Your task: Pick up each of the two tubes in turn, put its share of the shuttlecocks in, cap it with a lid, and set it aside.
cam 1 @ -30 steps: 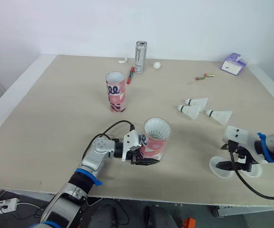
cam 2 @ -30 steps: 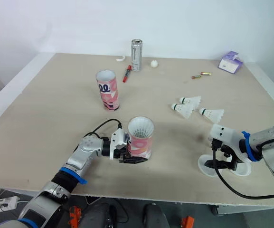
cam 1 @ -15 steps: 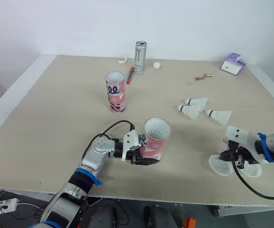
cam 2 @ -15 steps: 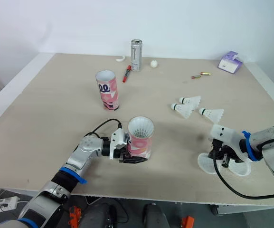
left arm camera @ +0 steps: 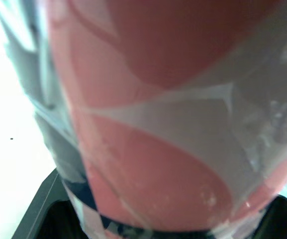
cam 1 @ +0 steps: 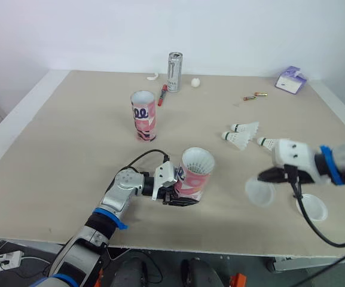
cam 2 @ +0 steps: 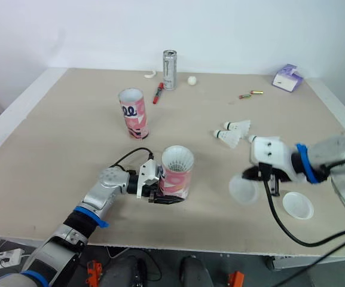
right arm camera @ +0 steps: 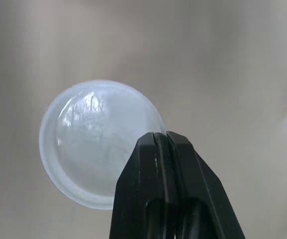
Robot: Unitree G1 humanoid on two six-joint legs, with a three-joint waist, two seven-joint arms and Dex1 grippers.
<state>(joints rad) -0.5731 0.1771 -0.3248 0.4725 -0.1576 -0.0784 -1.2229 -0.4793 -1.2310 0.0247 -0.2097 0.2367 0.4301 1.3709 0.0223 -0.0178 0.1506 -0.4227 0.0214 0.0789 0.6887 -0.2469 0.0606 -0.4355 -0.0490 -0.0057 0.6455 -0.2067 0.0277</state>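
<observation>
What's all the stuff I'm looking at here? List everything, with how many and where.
Table: one, light wood, under everything.
Standing tube: one, pink patterned, left of middle.
Held tube: one, pink patterned, near front edge, white feathers in its mouth.
Loose shuttlecocks: three, white, right of middle, one partly behind the right arm.
Held lid: one, clear, raised off the table.
Spare lid: one, clear, lying front right.
Can: one, silver, far edge.
Marker: one, red, beside the can.
Ball: one, white, right of the can.
Batteries: two, small, far right.
Packet: one, purple, far right corner.
Left gripper: black, shut on held tube.
Right gripper: black, shut on held lid's rim.
</observation>
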